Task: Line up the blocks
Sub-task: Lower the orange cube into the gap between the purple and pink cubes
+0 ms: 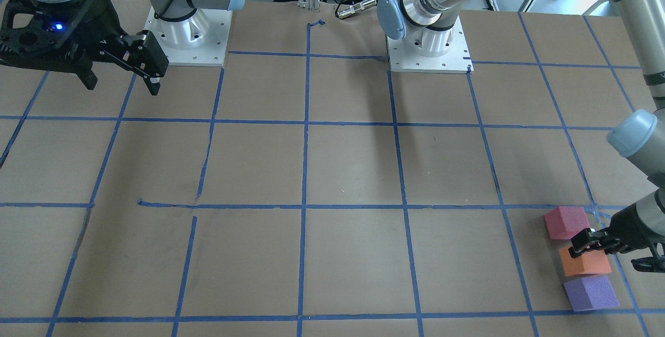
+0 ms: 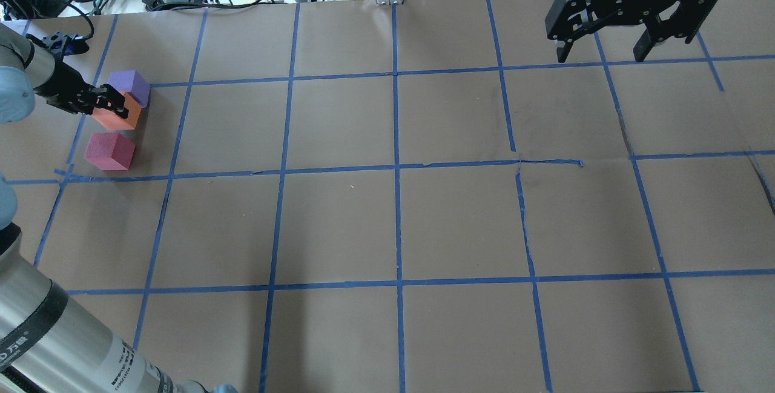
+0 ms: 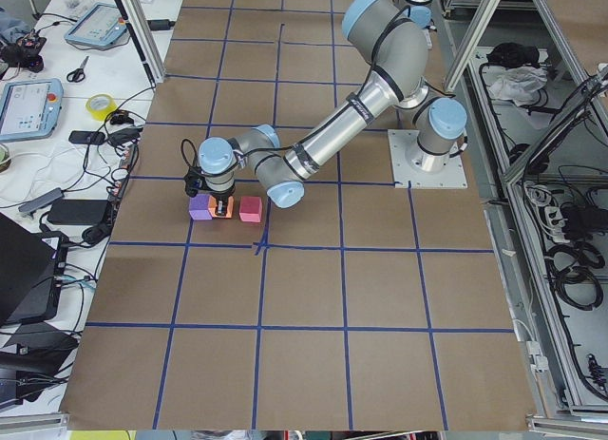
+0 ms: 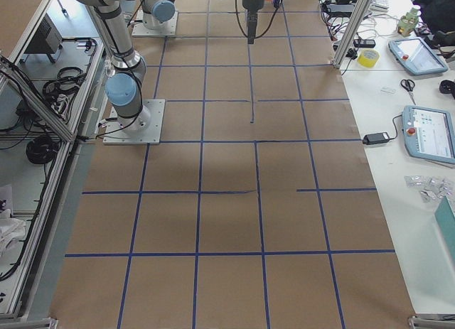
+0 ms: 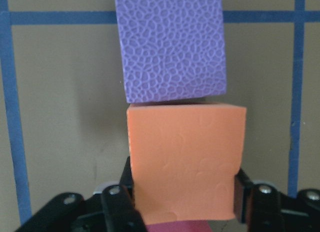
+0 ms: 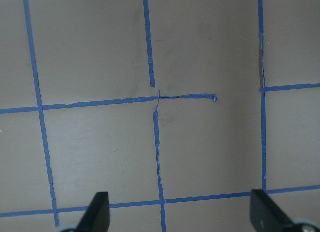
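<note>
Left gripper point(image 2: 115, 105) clamped on orange cube point(image 5: 186, 157), purple cube point(image 5: 170, 46) touching it, pinkish-red cube point(image 2: 109, 151) just beside, right gripper point(image 2: 601, 54) jaws apart, well away

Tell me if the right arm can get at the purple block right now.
Probably not. The right claw hangs open over the opposite end of the table, nearly its whole width from the purple block. The left claw, closed around the orange block touching it, also crowds that spot.
</note>
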Available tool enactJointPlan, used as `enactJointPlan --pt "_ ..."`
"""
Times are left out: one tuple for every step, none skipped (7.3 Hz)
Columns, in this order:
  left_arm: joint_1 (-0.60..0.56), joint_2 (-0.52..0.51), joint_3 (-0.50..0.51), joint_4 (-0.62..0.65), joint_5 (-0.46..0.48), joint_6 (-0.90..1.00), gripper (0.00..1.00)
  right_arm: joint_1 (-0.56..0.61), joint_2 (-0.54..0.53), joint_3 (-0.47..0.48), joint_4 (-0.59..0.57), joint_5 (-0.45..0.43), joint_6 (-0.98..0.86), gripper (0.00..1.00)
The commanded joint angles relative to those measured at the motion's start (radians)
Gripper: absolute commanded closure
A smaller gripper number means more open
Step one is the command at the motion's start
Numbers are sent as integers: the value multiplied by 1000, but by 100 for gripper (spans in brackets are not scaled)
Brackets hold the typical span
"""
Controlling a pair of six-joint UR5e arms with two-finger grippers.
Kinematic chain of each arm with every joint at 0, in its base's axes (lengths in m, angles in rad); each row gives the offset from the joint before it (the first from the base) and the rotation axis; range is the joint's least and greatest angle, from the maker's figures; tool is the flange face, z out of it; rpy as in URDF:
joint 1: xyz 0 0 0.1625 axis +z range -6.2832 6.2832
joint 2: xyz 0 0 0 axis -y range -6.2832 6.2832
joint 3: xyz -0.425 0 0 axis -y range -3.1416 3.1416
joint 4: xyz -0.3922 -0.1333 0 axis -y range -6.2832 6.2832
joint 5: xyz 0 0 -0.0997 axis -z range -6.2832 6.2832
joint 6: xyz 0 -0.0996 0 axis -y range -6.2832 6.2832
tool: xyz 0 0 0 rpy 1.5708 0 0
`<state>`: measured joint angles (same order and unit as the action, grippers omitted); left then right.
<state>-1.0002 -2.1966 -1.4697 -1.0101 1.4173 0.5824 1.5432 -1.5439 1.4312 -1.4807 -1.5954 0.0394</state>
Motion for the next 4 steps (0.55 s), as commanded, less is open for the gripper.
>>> enactJointPlan --pt "0 0 -3 4 3 -3 100 0 -2 1 7 0 -4 0" --pt "0 0 -6 4 3 -4 100 0 -4 1 7 0 -4 0" --pt "0 1 -10 2 3 -1 100 0 -4 1 5 -1 -4 0" --pt "2 3 -24 4 2 -1 73 0 -4 1 5 -1 -4 0"
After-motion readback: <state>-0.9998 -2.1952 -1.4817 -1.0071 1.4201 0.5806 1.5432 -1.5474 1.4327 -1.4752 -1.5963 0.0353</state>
